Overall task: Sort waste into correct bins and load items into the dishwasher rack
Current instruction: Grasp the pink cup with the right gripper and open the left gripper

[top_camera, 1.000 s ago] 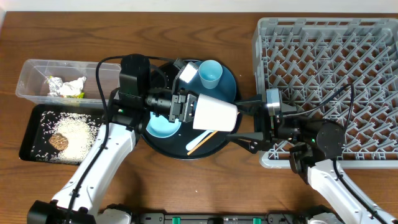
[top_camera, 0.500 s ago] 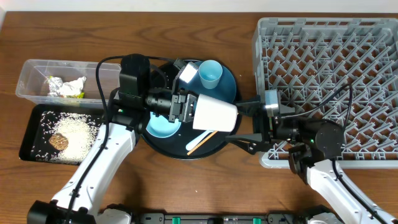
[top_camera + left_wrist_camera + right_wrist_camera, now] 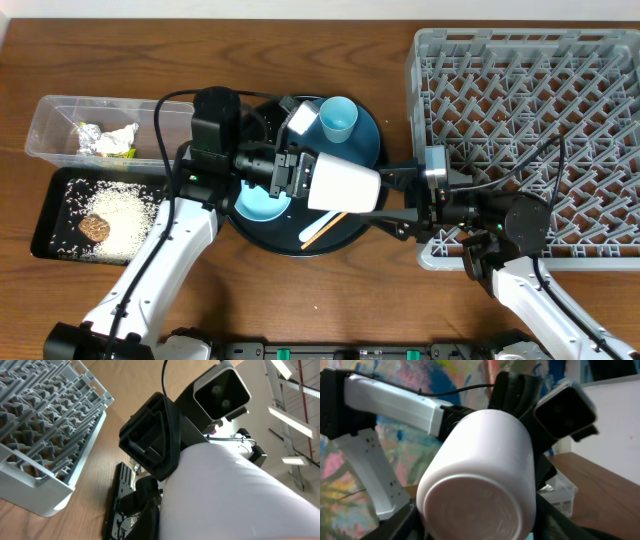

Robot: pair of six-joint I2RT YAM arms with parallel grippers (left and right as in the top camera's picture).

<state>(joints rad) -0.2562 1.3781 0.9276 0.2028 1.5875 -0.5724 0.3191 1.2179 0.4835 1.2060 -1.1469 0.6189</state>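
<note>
The left gripper [image 3: 297, 173] is clenched on the mouth end of a pale cup [image 3: 345, 185]. It holds the cup on its side in the air, base pointing away toward the right gripper [image 3: 384, 198]. The right gripper's 2 fingers stand apart, 1 on each side of the cup's base. The overhead view shows a sliver of gap at 1 finger, so I judge the right gripper released and not yet gripping.

The step in hand looks like a handover of the cup from the left arm to the right, on its way to the rack [image 3: 540, 100] behind the right gripper. The next move calls for the right gripper to clamp squarely on the base before the left lets go. The smooth, rounded wall could slip if only the fingertips catch it.

Under the held cup lies a chopstick [image 3: 325, 228]. A light blue bowl [image 3: 262, 205] sits below the left gripper, and a small blue cup [image 3: 338, 120] stands just beyond both grippers on the blue plate [image 3: 368, 150].

The cup fills both wrist views, so contact at the fingers cannot be made out there. Whether a left finger reaches inside the mouth is hidden. A white object [image 3: 300, 118] beside the small blue cup is not the spoon, which lies beside the chopstick. The rack is cut off at the frame edge.
</note>
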